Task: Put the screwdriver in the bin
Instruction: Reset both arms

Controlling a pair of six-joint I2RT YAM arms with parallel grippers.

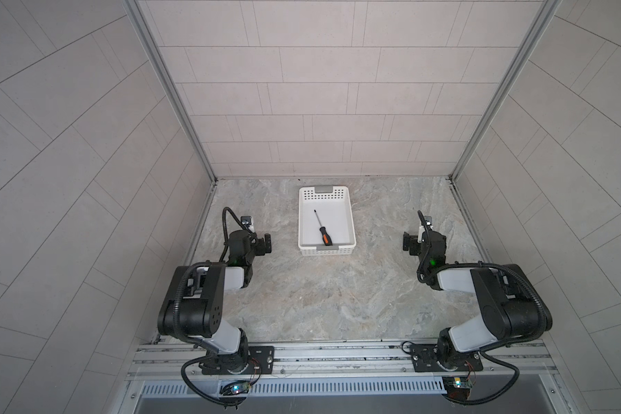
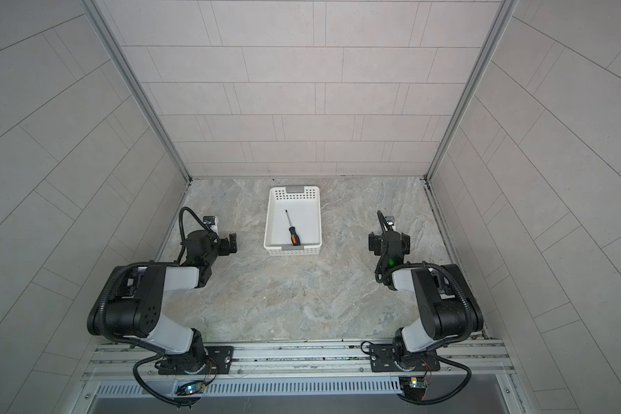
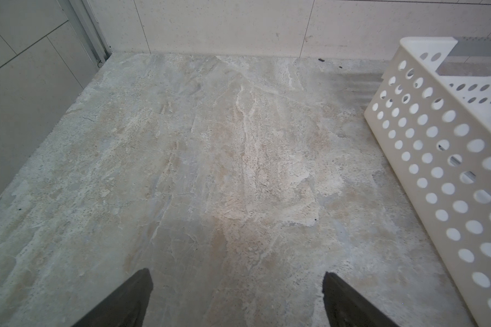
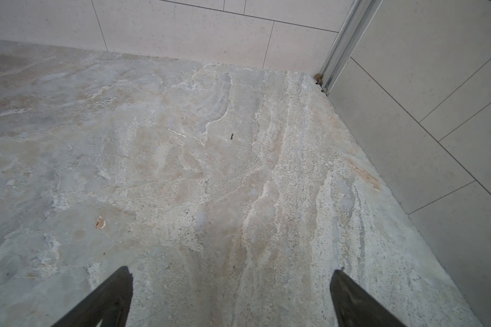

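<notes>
The screwdriver [image 1: 321, 227] [image 2: 290, 225] lies flat on the floor of the white bin [image 1: 327, 251] [image 2: 293, 251] in both top views. Its black-and-orange handle is by the near end wall and its thin shaft points toward the back. My left gripper [image 1: 265, 244] [image 2: 232, 243] hovers left of the bin, open and empty. The left wrist view shows its fingers wide apart [image 3: 237, 273] over bare table, with the bin's perforated side wall [image 3: 437, 147] beside them. My right gripper [image 1: 407, 243] [image 2: 373, 243] [image 4: 232, 270] stands open and empty to the right of the bin.
The marble-patterned tabletop [image 1: 323, 297] is enclosed by tiled walls at the back [image 1: 319, 107] and on both sides. Aluminium corner posts [image 1: 173, 89] stand at the back corners. The arm bases sit on a metal rail [image 1: 337, 355] along the front edge.
</notes>
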